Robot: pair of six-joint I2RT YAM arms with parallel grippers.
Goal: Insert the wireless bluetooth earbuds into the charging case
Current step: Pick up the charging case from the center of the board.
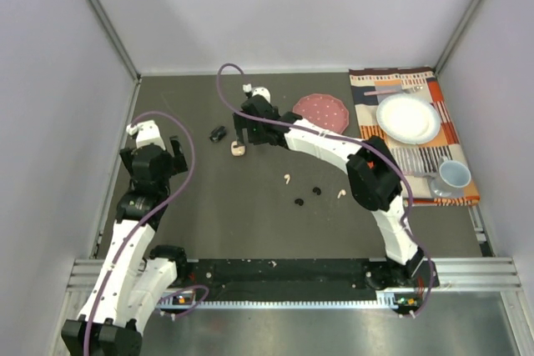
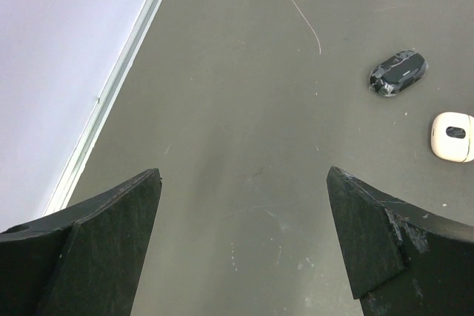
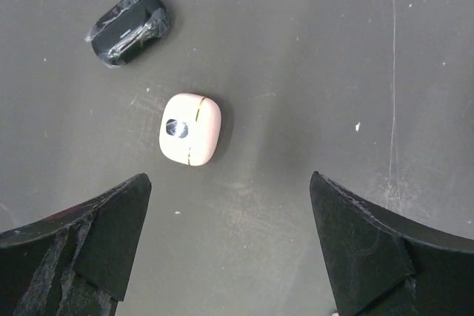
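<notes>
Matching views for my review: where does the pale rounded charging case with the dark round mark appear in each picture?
Top external: the pale rounded charging case is left of centre, in the upper half.
Left wrist: at the right edge, mid-height.
Right wrist: left of centre, mid-height.
Shared landmark: the black oval case wrapped in clear film lies close beside it in all three.

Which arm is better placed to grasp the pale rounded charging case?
Right: the right gripper hovers open just over the pale rounded charging case; the left gripper, also open, sits farther away.
</notes>
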